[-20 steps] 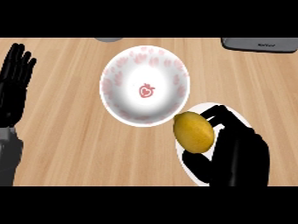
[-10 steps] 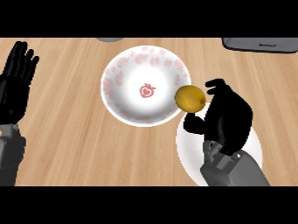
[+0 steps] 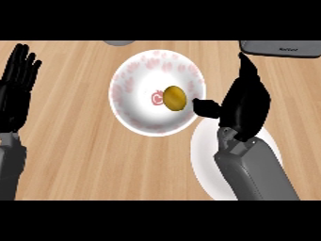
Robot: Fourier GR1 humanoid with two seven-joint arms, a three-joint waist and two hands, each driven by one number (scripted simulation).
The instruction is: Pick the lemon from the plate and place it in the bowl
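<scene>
— Where does the lemon (image 3: 175,98) lie?

— It lies inside the bowl (image 3: 136,77), near the middle, partly covering the red mark on the bowl's bottom. The bowl is white with pink speckles along its wall and stands on the wooden counter (image 3: 79,141), toward the far edge.

— And the right hand (image 3: 244,102)?

— It stands just beside the bowl's right rim, fingers straight and pointing toward the far edge, thumb reaching over the rim toward the lemon. The thumb's tip is close to the fruit, but whether it touches cannot be told. The hand holds nothing.

— The plate (image 3: 203,160)?

— White, at the near right of the counter, just beside the bowl, largely hidden under the right forearm.

— The left hand (image 3: 11,96)?

— It rests open at the counter's left edge, fingers up, well apart from the bowl.

— Anything else?

— A grey object (image 3: 284,48) at the far right corner, and another grey shape (image 3: 119,43) at the far edge, both cut off.
</scene>
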